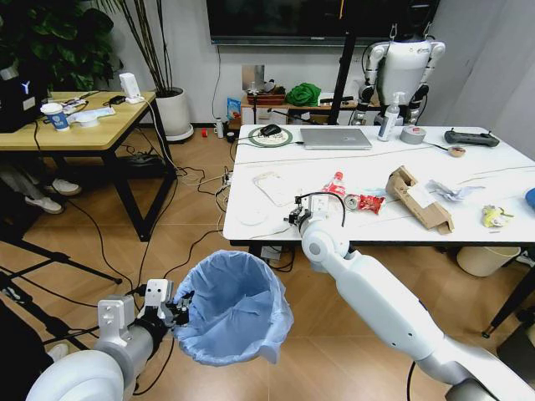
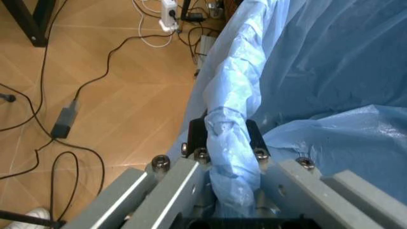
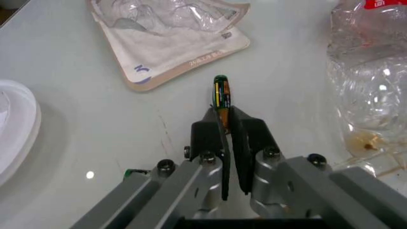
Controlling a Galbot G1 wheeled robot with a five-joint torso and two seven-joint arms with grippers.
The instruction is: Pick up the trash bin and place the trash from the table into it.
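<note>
white rounded arms, grey bolted wrist brackets, black fingers.

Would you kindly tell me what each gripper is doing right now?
Left gripper: shut on the trash bin rim.
Right gripper: shut on a small battery.

Wooden floor strewn with cables, yellow desk, potted plant, white wall, wall screen
</note>
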